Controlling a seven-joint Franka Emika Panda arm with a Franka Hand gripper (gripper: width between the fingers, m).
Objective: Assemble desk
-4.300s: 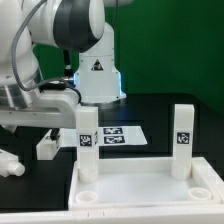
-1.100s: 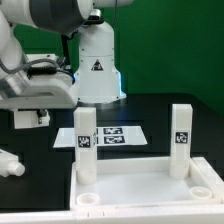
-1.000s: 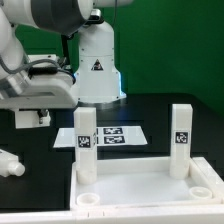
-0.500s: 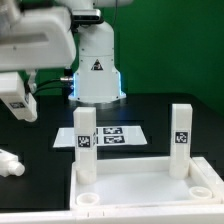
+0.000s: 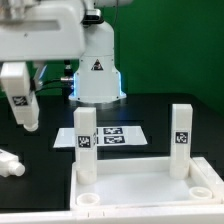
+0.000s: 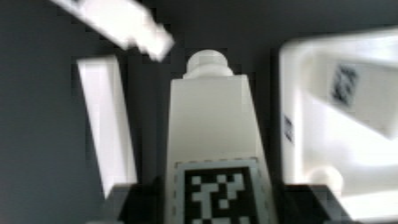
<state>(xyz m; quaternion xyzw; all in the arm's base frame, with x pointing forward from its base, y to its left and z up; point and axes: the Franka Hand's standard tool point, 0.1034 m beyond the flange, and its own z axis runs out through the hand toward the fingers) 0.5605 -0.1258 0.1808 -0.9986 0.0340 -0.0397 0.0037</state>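
The white desk tabletop [image 5: 140, 185] lies rim-up at the front, with two white tagged legs standing in its far corners, one [image 5: 87, 145] at the exterior view's left and one [image 5: 183, 140] at its right. My gripper [image 5: 15, 82] is at the upper left, shut on a third white leg [image 5: 22, 105] that hangs tilted above the black table. In the wrist view this held leg [image 6: 217, 120] fills the middle, its tag between the dark fingers [image 6: 128, 198]. A fourth leg [image 5: 10, 165] lies at the far left.
The marker board [image 5: 110, 136] lies flat behind the tabletop. The white robot base [image 5: 97, 70] stands at the back centre. In the blurred wrist view the tabletop rim [image 6: 347, 60] and two white pieces, one long [image 6: 100, 110] and one short [image 6: 116, 25], show around the held leg.
My gripper has lifted the leg off the table at the left and swung it from lying flat to hanging nearly upright. The tabletop and its two standing legs have not moved.
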